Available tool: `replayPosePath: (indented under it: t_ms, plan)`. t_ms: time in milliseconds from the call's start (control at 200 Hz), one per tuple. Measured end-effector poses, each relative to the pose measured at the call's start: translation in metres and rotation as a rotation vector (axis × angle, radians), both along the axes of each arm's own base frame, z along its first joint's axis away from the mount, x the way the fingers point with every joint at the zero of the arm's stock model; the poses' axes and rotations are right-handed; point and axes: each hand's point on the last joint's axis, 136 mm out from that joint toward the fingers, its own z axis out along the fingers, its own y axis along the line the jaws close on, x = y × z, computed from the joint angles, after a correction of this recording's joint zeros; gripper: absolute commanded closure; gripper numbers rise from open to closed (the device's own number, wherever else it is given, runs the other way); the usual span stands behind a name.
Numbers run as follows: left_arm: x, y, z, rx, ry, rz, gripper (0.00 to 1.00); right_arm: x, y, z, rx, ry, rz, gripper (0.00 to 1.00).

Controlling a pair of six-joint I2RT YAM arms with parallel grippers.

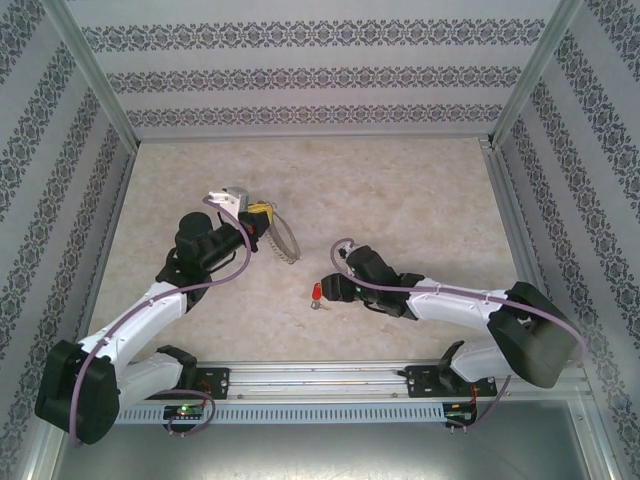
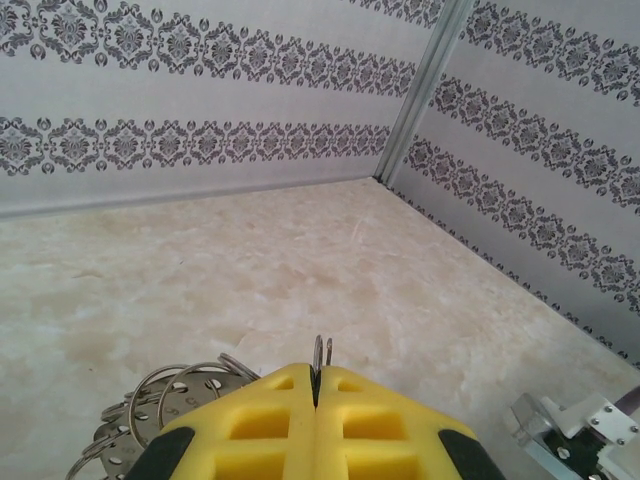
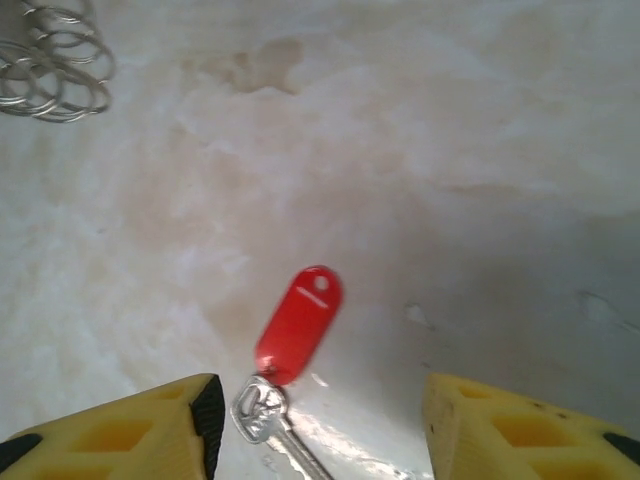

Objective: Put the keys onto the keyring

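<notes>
The key (image 3: 298,325) lies between right gripper's (image 3: 320,400) released jaws, long axis 7-to-1 o'clock. The left gripper (image 2: 315,375) is clenched on keyring (image 2: 160,400), off at 10.

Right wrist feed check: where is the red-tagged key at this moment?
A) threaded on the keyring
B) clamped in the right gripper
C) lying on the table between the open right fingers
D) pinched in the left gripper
C: the key lies flat on the table, the right gripper stands over it with its jaws wide apart, and the keyring is well away from it.
</notes>
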Motion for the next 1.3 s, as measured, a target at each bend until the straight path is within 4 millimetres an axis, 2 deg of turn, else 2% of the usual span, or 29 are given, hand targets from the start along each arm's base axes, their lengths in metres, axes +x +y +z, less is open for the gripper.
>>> replayPosePath:
  t_ms: [65,235,390,500,650,799,974,1124,1299]
  plan:
    - [-0.001,0.000,0.002,-0.002,-0.006,0.000,1.00,0.003,-0.011,0.004,-0.031,-0.022,-0.043,0.03]
    - [-0.007,0.002,0.014,-0.014,-0.038,-0.001,1.00,0.016,-0.038,0.025,-0.113,-0.106,-0.155,0.02]
    - [-0.010,0.003,0.022,-0.022,-0.061,-0.002,1.00,0.031,-0.072,0.050,-0.218,-0.157,-0.343,0.02]
    - [-0.011,0.003,0.023,-0.023,-0.061,-0.005,1.00,0.032,-0.086,0.066,-0.251,-0.195,-0.382,0.02]
    - [-0.011,0.002,0.023,-0.023,-0.061,-0.009,1.00,0.031,-0.100,0.076,-0.251,-0.227,-0.422,0.02]
    - [-0.012,0.002,0.023,-0.024,-0.062,-0.012,1.00,0.028,-0.106,0.068,-0.291,-0.217,-0.419,0.02]
    - [-0.011,0.001,0.021,-0.024,-0.056,-0.015,1.00,0.026,-0.102,0.057,-0.297,-0.174,-0.380,0.02]
    - [-0.009,-0.001,0.015,-0.019,-0.037,-0.023,1.00,0.027,-0.103,0.039,-0.284,-0.100,-0.358,0.02]
    - [-0.009,-0.002,0.014,-0.020,-0.037,-0.032,1.00,0.022,-0.091,0.015,-0.304,-0.022,-0.293,0.06]
